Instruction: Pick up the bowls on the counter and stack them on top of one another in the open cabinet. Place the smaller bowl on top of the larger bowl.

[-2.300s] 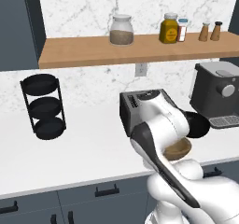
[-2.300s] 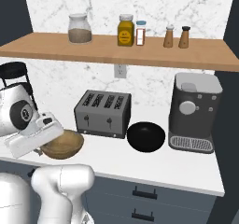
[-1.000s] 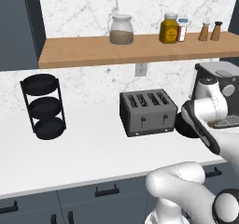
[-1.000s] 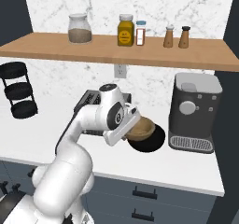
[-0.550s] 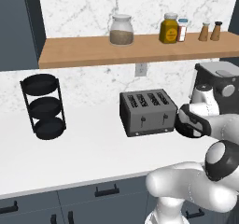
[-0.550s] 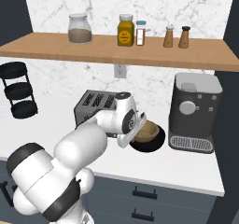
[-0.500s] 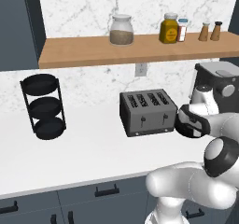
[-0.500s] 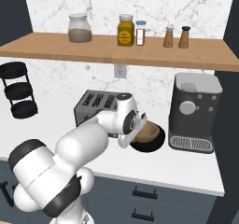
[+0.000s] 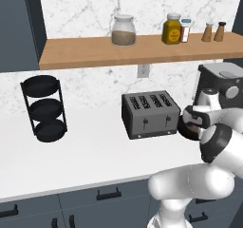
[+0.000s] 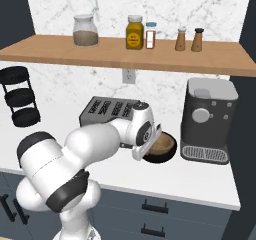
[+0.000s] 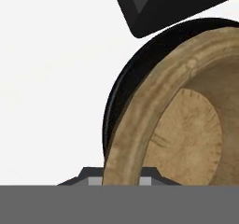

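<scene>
Hand [image 10: 152, 143] grips smaller bowl [image 10: 161, 143] over larger bowl [image 10: 165, 156] (mostly hidden beneath).

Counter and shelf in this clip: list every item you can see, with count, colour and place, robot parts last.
smaller bowl: one, tan wood, sitting in the larger bowl
larger bowl: one, glossy black, on the counter between toaster and coffee machine
counter: one, white, above dark drawers
open cabinet: one light-brown shelf board on the marble wall
toaster: one, silver and black, four slots, mid counter
coffee machine: one, dark grey, right end of counter
three-tier rack: one, black, left end of counter
glass jar: one, brownish contents, on the shelf
yellow jar: one, on the shelf
small bottle: one, white with red, beside it
shakers: two, brown, shelf right
wall outlet: one, white, under the shelf
pincer: one, at the smaller bowl's rim
</scene>
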### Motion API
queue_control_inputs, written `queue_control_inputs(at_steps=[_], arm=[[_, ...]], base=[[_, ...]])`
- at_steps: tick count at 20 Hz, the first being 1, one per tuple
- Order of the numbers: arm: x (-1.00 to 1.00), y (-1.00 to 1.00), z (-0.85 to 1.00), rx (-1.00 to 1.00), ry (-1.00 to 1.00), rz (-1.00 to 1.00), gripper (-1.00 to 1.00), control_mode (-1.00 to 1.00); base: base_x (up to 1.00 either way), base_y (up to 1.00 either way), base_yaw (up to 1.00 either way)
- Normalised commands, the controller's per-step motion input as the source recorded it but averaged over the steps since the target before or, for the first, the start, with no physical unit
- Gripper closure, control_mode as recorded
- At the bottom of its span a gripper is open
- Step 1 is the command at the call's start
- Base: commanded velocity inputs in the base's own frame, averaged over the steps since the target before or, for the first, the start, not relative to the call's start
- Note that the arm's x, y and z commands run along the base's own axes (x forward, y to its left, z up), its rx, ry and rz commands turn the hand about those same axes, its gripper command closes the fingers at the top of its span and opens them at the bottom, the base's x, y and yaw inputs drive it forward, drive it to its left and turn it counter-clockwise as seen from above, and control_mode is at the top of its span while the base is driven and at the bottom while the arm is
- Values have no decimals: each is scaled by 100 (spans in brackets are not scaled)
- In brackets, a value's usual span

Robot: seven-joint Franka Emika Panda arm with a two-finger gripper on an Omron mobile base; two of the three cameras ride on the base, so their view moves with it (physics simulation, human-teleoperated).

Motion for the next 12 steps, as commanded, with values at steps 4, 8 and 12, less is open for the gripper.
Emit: queue_control_inputs(at_steps=[4, 8, 12], arm=[[8, -1, 0, 0, -3, 1, -100, -100], [6, 0, 0, 0, -11, 5, -100, -100], [-32, 8, 28, 0, -18, 6, -100, -100]], base=[[0, 0, 0], [0, 0, 0], [0, 0, 0]])
